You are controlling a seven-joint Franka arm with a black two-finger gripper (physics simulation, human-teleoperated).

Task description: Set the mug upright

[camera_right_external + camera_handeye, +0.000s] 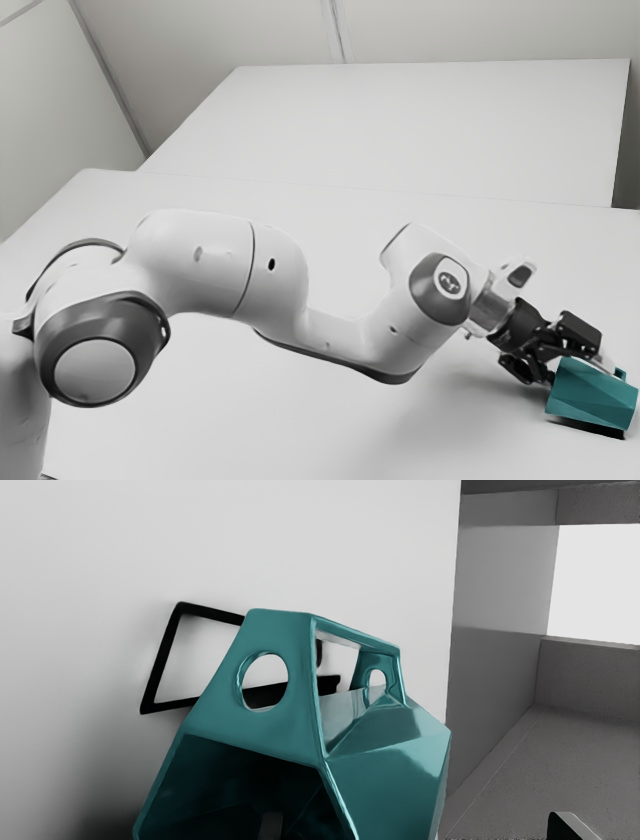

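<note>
Seeing a teal, faceted mug (pixel 390 790) tipped on its side on the flat white table (pixel 250 420), mouth toward the black two-finger gripper (pixel 575 368). Got jaws spread around the mug's near wall, kinda in the way. Also spotting a thin black angular outline (pixel 166 655) beside the handle (pixel 295 640).

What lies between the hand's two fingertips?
A side wall of the teal mug: the wrist view shows one fingertip against the dark mouth, the other outside.

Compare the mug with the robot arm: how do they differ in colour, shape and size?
Colour: the mug is teal; the robot arm is mostly white.
Shape: the mug has flat facets; the robot arm has rounded links.
Size: the mug is far smaller than the robot arm.
</note>
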